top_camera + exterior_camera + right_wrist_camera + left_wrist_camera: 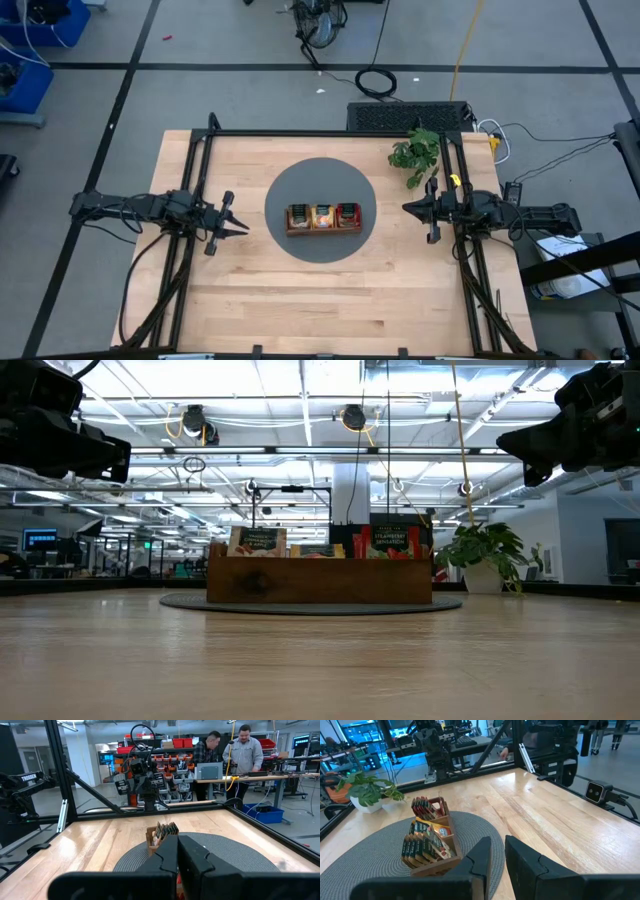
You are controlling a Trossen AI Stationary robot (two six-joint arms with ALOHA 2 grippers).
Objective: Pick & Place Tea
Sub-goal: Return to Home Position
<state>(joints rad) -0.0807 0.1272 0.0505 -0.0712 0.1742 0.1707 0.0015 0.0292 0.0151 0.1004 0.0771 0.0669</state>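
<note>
Tea sachets [323,214] | all we see stand in the wooden tray [323,231], frame centre | left gripper [242,227] mid-left, right gripper [406,208] mid-right, left slightly open, right clenched, both empty | we judge placing done, only homing left.

Hung the left gripper [498,851] over the pale surface [560,820], near a grey mat [370,855] bearing the wooden tray [437,866] full of tea [420,845].
</note>
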